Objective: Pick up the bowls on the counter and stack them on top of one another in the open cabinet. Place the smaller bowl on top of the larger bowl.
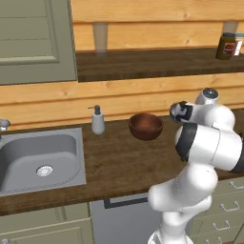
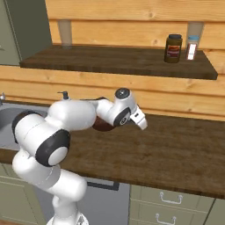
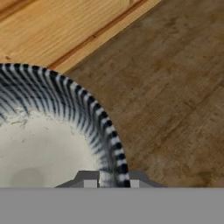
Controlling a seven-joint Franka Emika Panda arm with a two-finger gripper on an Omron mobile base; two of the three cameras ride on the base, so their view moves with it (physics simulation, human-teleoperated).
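A: Where is the end effector (image 3: 110, 183) sitting right now?

B: In the hand view it is straddling the rim of the smaller bowl (image 3: 48, 144), the pale one with dark stripes down its inner wall. The two fingertips (image 3: 90, 183) are standing a little apart, one inside the rim and one outside. Whether they are already pinching the wall, I cannot tell.

A: And the bowl itself?

B: It is resting on the tabletop (image 3: 175, 87), close to the light plank wall. The larger bowl (image 1: 146, 126) is sitting further along, just beside the soap dispenser (image 1: 97, 120) and near the sink (image 1: 40, 159).

A: So what makes this grasp go well?

B: I would say keeping the rim centred between the fingertips and going deep enough that the wall is not slipping out, then closing squarely so the bowl is not tipping.

A: And afterwards?

B: The open cabinet (image 2: 118, 59) is waiting above, with a jar (image 2: 173, 48) at one end. Since the small bowl belongs on top, the brown one probably needs to be up there first.
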